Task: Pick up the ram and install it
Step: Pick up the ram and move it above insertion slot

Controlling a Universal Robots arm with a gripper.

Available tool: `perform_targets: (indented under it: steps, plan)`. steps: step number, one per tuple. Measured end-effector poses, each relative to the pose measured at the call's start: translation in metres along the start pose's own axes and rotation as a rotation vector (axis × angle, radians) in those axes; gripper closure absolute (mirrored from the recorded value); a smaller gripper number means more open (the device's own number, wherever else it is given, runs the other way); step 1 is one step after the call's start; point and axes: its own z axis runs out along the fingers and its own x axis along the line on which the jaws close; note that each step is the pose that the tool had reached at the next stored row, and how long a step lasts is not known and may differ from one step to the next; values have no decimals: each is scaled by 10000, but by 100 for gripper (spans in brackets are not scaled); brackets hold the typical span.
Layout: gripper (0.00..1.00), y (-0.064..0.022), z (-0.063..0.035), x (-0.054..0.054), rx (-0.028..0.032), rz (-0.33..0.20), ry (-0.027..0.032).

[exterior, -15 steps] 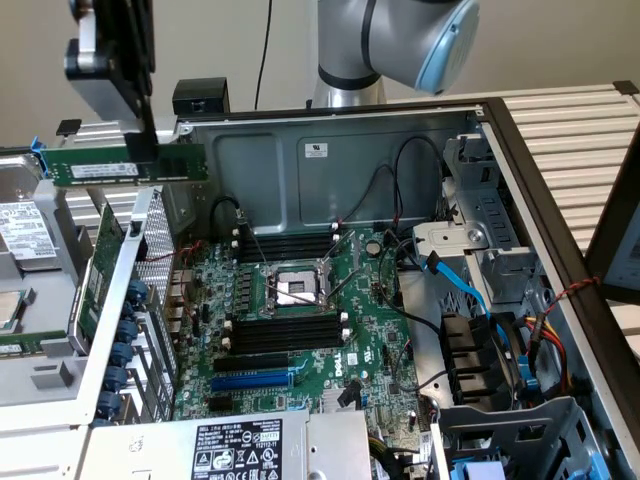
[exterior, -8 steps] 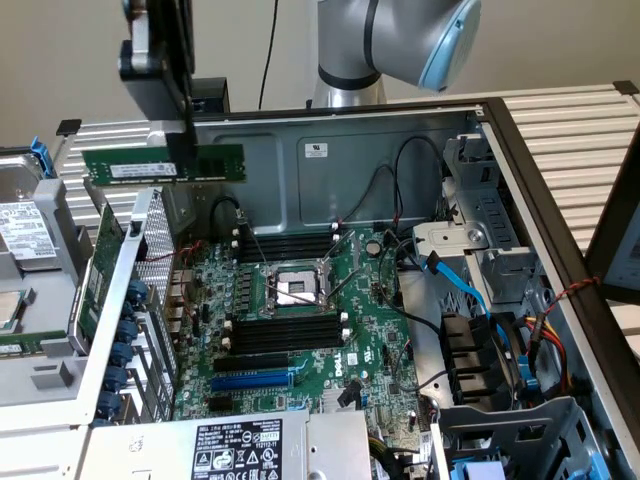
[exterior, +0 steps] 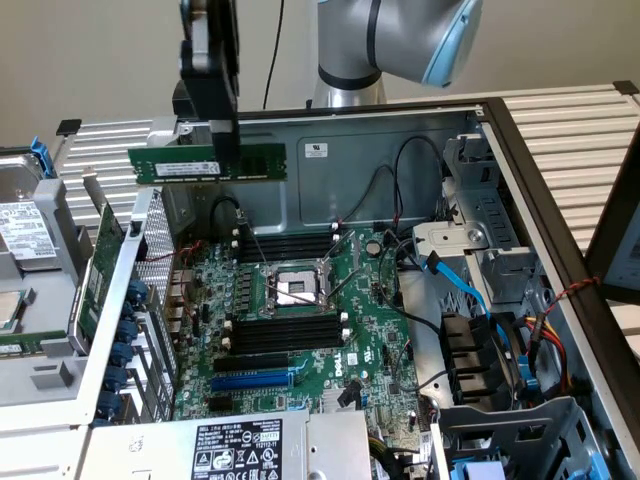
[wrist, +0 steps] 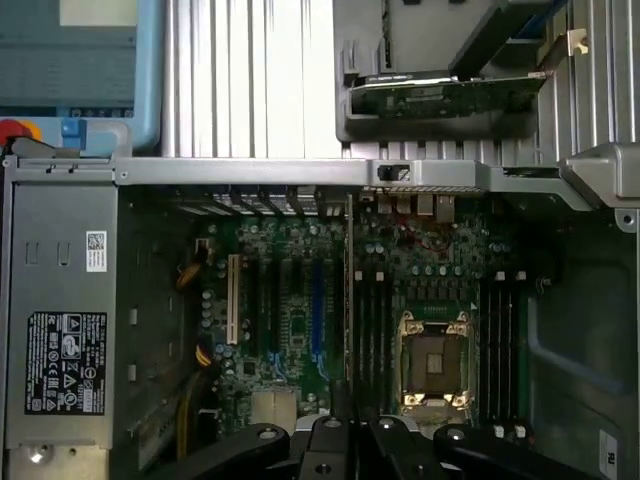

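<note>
When looked at from the exterior view: gripper [exterior: 224,160] clamped on ram [exterior: 170,165] near its middle, probably for balance. Holds it level, high above board [exterior: 300,300], parallel to black slots [exterior: 290,246], apparently to match them. From wrist view: ram [wrist: 349,300] edge-on, a thin line over board beside slots near socket [wrist: 432,360]; not yet seated.

closed gripper [exterior: 228,160], raised arm [exterior: 400,40]
</note>
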Motion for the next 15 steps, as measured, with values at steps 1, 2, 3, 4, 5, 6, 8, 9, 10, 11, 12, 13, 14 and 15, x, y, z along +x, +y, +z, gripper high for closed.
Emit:
perform_targets:
  steps: [1, 2, 3, 4, 5, 6, 8, 9, 10, 11, 12, 13, 14, 15]
  plan:
    - [88, -36, 9, -25, 0, 0, 0]
    - [88, -70, 18, -54, 0, 0, 1]
    - [88, -103, 26, -83, 0, 0, 1]
    - [88, -133, 35, -114, 1, 1, -1]
    - [88, -161, 43, -147, 0, 1, 0]
    - [88, -188, 51, -179, 0, 0, 0]
    - [88, -237, 67, -248, -1, 1, 1]
    - [88, -261, 78, -290, 0, 2, -1]
    - [88, -279, 88, -328, 0, 1, -1]
    - [88, -299, 98, -365, 1, 1, 0]
    - [88, -318, 109, -390, -1, 0, 1]
    - [88, -328, 124, -406, 0, 1, -1]
    - [88, -333, 137, -412, 1, 0, -1]
    - [88, -335, 148, -413, 1, 0, -2]
